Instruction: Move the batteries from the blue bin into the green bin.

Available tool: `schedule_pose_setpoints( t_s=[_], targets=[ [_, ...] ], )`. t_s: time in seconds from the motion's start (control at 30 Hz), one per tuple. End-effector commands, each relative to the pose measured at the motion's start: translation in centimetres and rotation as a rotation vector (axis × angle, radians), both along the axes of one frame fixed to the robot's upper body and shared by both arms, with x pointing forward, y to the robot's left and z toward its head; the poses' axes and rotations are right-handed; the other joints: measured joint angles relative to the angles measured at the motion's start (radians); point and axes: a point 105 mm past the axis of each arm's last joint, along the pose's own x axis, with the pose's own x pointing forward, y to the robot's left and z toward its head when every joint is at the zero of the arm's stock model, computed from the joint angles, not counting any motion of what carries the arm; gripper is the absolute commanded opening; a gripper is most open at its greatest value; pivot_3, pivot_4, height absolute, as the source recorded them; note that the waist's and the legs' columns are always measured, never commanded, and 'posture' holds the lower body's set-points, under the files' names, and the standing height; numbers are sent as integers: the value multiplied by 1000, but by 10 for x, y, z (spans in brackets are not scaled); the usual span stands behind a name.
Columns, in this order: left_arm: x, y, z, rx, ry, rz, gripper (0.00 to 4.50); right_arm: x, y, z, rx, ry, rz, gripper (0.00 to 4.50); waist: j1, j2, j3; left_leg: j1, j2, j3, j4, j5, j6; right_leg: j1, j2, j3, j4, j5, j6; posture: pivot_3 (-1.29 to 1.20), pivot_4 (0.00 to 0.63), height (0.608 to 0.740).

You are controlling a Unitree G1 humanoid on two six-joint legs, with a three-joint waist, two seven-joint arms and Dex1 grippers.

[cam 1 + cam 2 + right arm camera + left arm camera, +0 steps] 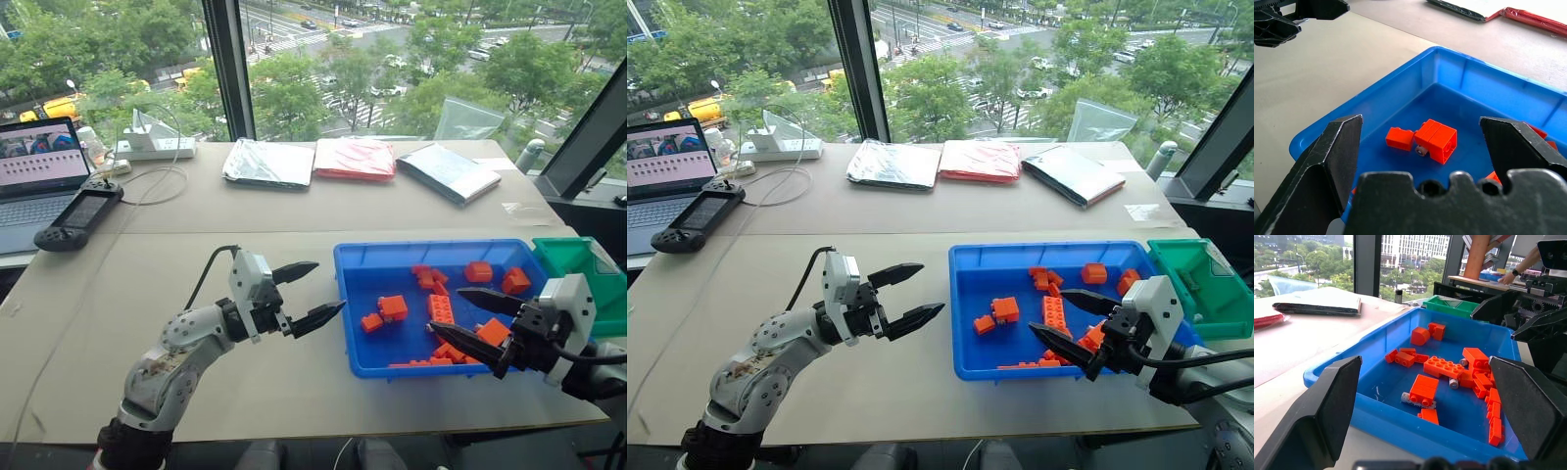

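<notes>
The blue bin [431, 247] sits on the table at the right and holds many orange bricks [393, 307]. Among them lie batteries: one grey cylinder [1406, 399] is half under a brick, and another [1453, 383] is beside a long brick. One battery's end [1421, 151] shows between two bricks. The green bin [573, 257] stands against the blue bin's far right end. My left gripper [330, 285] is open just outside the blue bin's left wall, pointing at it. My right gripper [445, 309] is open above the bin's front right part, holding nothing.
A laptop [39, 171], a handheld controller [78, 215] and a power strip [157, 147] with cables lie at the table's far left. Three flat packets [355, 157] lie along the back edge by the window. A person's hand [1518, 270] shows far behind.
</notes>
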Motion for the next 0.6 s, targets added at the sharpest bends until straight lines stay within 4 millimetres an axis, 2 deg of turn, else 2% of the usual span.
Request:
schedule_pose_setpoints(
  t_s=[0.03, 0.43, 0.53, 0.6],
  targets=[
    [-4, -4, 10, -26, -46, -34, 4500, 1, -3, 8, -36, -50, -6, 4419, 0, 0, 0, 0, 0, 0, 0, 0, 0, 0, 0, 0, 0, 0, 0, 0, 150, 740],
    [-4, -6, 13, -188, -58, -45, 4500, 9, -22, 7, -120, -42, -104, 4419, 1, 0, 0, 0, 0, 0, 0, 0, 0, 0, 0, 0, 0, 0, 0, 0, 150, 740],
    [-7, -10, 5, -132, -92, -77, 4500, 18, -43, -2, -228, 34, -213, 4419, 1, 0, 0, 0, -1, 1, 0, 0, 0, 0, 0, 0, 0, 0, 0, 0, 150, 740],
    [-10, -12, 4, -130, -85, -101, 4500, 27, -65, -4, -285, 109, -326, 4419, 1, 0, 0, 0, -1, 2, 0, 0, 0, 0, 0, 0, -1, 0, 0, 0, 150, 740]
  ],
)
